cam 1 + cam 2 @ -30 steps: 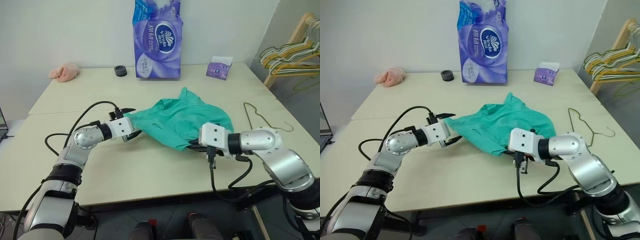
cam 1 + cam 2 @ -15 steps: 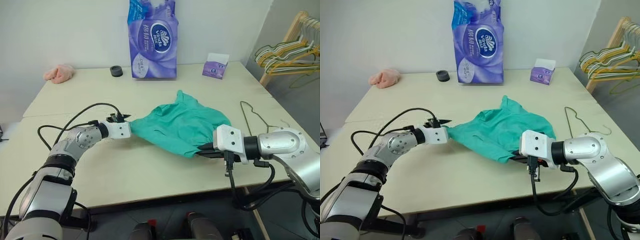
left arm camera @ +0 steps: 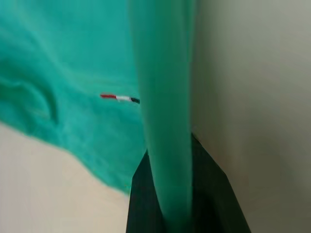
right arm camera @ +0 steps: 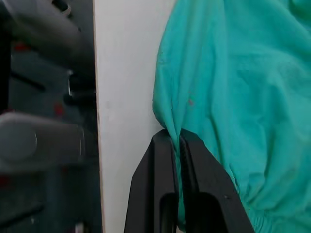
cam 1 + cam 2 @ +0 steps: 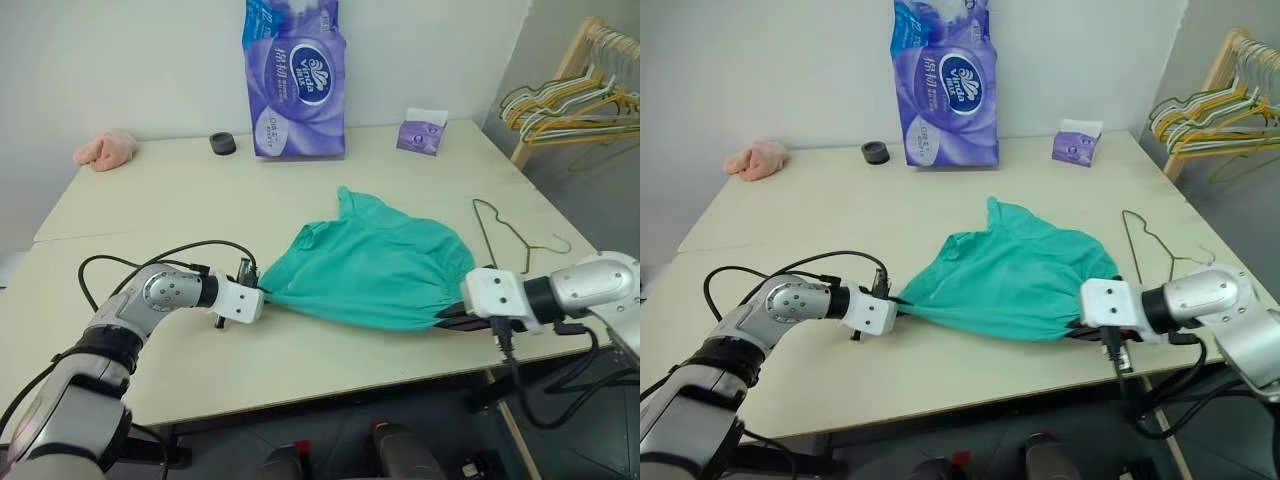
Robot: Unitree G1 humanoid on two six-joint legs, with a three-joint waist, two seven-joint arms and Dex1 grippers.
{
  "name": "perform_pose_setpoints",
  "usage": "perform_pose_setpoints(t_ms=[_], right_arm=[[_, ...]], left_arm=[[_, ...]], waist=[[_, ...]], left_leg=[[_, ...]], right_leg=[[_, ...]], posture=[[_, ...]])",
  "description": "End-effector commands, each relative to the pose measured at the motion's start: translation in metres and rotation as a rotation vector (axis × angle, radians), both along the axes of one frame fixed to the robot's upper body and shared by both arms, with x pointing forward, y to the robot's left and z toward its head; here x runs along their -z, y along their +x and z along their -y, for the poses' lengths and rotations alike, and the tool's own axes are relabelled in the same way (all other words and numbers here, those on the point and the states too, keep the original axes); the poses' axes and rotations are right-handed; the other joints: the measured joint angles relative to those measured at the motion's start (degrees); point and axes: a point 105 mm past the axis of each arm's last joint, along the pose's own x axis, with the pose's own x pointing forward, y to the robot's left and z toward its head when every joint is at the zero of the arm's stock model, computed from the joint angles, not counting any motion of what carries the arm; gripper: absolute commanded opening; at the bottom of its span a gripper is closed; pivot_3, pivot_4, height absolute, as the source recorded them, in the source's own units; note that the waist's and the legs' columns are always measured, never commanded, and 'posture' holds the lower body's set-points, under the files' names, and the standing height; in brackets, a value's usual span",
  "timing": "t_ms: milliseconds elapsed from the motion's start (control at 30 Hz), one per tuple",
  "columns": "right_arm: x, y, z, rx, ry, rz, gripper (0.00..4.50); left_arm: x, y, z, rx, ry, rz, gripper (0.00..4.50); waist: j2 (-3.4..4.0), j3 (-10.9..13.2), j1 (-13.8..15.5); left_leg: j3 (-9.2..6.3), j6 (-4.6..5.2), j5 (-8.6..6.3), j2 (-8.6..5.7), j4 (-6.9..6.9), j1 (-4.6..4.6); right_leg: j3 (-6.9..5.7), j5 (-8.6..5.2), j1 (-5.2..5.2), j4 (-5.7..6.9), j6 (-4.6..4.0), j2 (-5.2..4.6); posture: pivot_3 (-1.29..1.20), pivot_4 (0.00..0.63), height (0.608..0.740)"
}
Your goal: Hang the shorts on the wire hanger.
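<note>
The teal-green shorts (image 5: 370,265) lie spread on the table's near half, pulled taut between my two grippers. My left gripper (image 5: 262,295) is shut on their left corner; in the left wrist view its black fingers (image 3: 141,194) pinch a fold of the fabric (image 3: 165,97). My right gripper (image 5: 445,312) is shut on the shorts' right corner by the table's front edge, and the right wrist view has its fingers (image 4: 163,160) clamped on the cloth (image 4: 243,87). The thin olive wire hanger (image 5: 505,232) lies flat on the table, just right of the shorts.
A tall purple tissue pack (image 5: 294,80), a black roll (image 5: 223,143) and a small purple box (image 5: 420,132) stand along the back. A pink fluffy cloth (image 5: 105,148) lies at the back left. A wooden rack of bunched hangers (image 5: 570,95) stands beyond the right edge.
My left gripper has shut on the shorts' left corner and drawn back toward the near edge. My right gripper has pulled its corner rightward, so the shorts are now stretched wide.
</note>
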Motion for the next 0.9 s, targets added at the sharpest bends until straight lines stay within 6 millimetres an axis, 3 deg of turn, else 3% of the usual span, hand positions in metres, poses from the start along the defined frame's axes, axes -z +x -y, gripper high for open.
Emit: perform_pose_setpoints(t_ms=[33,133,200,300,367,467,533,600,700,733,800,867,900], right_arm=[[-0.010,0.045,0.053,0.089,-0.188,0.028,0.00],[-0.028,0.091,0.052,0.134,-0.200,0.086,0.00],[-0.044,0.120,0.040,0.158,-0.192,0.165,0.00],[-0.069,0.153,0.011,0.177,-0.151,0.313,0.00],[-0.096,0.174,-0.011,0.191,-0.136,0.497,0.00],[-0.154,0.192,-0.046,0.208,-0.085,0.841,0.00],[-0.212,0.193,-0.068,0.225,0.002,1.146,0.00],[-0.253,0.183,-0.082,0.214,0.071,1.362,0.00],[-0.310,0.153,-0.090,0.155,0.229,1.633,0.00],[-0.316,0.147,-0.089,0.139,0.258,1.672,0.00],[-0.310,0.144,-0.084,0.099,0.293,1.682,0.00],[-0.278,0.150,-0.080,0.044,0.301,1.600,0.00],[-0.251,0.154,-0.079,-0.005,0.291,1.523,0.00]], left_arm=[[-0.024,-0.055,0.008,0.011,-0.025,-0.360,0.04],[-0.041,-0.070,0.035,0.020,-0.125,-0.460,0.04],[-0.050,-0.054,0.050,-0.020,-0.202,-0.428,0.04],[-0.074,-0.002,0.069,-0.143,-0.361,-0.281,0.04],[-0.102,0.058,0.067,-0.307,-0.433,-0.085,0.04],[-0.166,0.132,0.046,-0.519,-0.460,0.276,0.04],[-0.228,0.158,0.021,-0.639,-0.454,0.588,0.04],[-0.278,0.160,0.006,-0.671,-0.422,0.826,0.04],[-0.347,0.137,-0.002,-0.535,-0.163,1.204,0.04],[-0.356,0.131,-0.003,-0.493,-0.098,1.244,0.04],[-0.348,0.126,-0.006,-0.431,-0.029,1.182,0.04],[-0.322,0.124,-0.009,-0.367,0.041,1.060,0.04],[-0.298,0.122,-0.013,-0.331,0.078,0.949,0.04]], waist=[[0.16,0.3,-0.5],[0.45,0.7,-0.6],[0.62,0.8,-0.4],[0.66,0.8,0.9],[0.57,0.8,1.4],[0.52,0.8,1.1],[0.50,0.8,0.7],[0.51,0.8,0.4],[0.53,0.8,-0.2],[0.53,0.8,-0.2],[0.53,0.8,-0.1],[0.52,0.8,0.0],[0.51,0.8,0.0]], left_leg=[[0.02,0.02,-0.01,0.03,0.02,0.01],[0.02,0.04,-0.01,0.02,0.03,0.07],[0.03,0.04,0.00,0.00,0.05,0.13],[-0.12,0.04,0.01,-0.04,0.08,0.07],[-0.22,0.02,0.02,-0.09,0.15,-0.05],[-0.20,-0.09,0.08,-0.15,0.21,-0.14],[-0.11,-0.44,0.28,-0.24,0.19,-0.43],[0.13,-0.83,0.50,-0.34,0.08,-1.31],[0.28,-0.95,0.56,-0.27,-0.13,-1.79],[0.29,-1.03,0.60,-0.26,-0.15,-2.19],[0.32,-1.03,0.60,-0.26,-0.44,-2.27],[0.53,-1.00,0.59,-0.34,-0.40,-2.12],[0.61,-0.95,0.57,-0.35,-0.28,-1.97]], right_leg=[[0.02,0.00,-0.01,0.02,0.00,0.03],[0.04,-0.01,0.05,0.03,-0.01,0.05],[0.05,-0.05,0.07,0.08,0.03,0.11],[-0.04,-0.01,0.07,0.11,-0.04,0.41],[-0.07,0.01,0.02,0.10,-0.06,0.39],[-0.01,0.05,-0.12,0.18,-0.09,0.12],[0.08,0.06,-0.56,0.44,-0.09,-0.03],[0.37,0.05,-1.88,0.89,-0.08,-0.17],[0.52,0.03,-2.62,1.00,-0.09,-0.15],[0.82,0.03,-3.06,1.07,-0.09,-0.13],[0.90,0.01,-3.10,0.98,-0.09,-0.11],[1.07,-0.01,-2.95,0.91,-0.05,-0.12],[1.11,-0.03,-2.74,0.93,-0.02,-0.11]], posture=[[-0.13,0.092,0.740],[-0.12,0.089,0.740],[-0.11,0.084,0.740],[-0.10,0.077,0.740],[-0.10,0.070,0.740],[-0.10,0.061,0.740],[-0.12,0.058,0.740],[-0.12,0.059,0.740],[-0.12,0.066,0.740],[-0.12,0.068,0.740],[-0.11,0.072,0.740],[-0.11,0.075,0.740],[-0.11,0.078,0.740]])
